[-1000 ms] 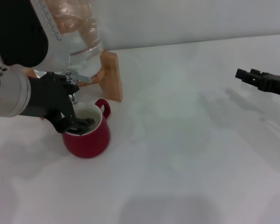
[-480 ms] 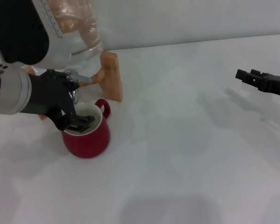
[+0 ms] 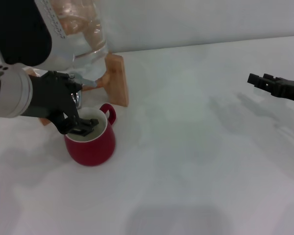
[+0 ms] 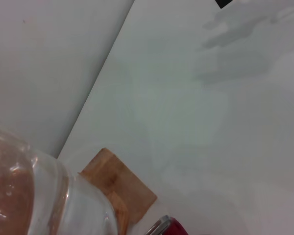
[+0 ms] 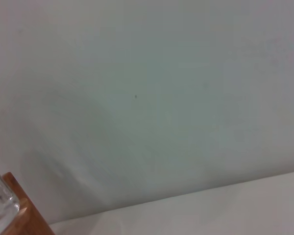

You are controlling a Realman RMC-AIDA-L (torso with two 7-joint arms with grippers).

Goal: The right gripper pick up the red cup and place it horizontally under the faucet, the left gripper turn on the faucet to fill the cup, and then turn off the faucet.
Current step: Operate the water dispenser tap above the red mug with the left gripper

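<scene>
Barely moved since a second ago, the left gripper [image 3: 83,126] hovers over the red cup [image 3: 91,141].
White table [image 3: 196,147] spreads wide; glass jar [image 3: 76,34] on its wooden stand [image 3: 116,78] stands far left; the cup sits upright under the faucet [image 3: 76,98], near left; left claw's grip I cannot tell; right gripper [image 3: 257,80] idles far right, fingers parted, holding nothing.

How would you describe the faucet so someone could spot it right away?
Find the big clear glass jar on its wooden stand at the table's far left. At its base, above the red cup, sits the faucet: small, shiny chrome, partly hidden by the left gripper.
</scene>
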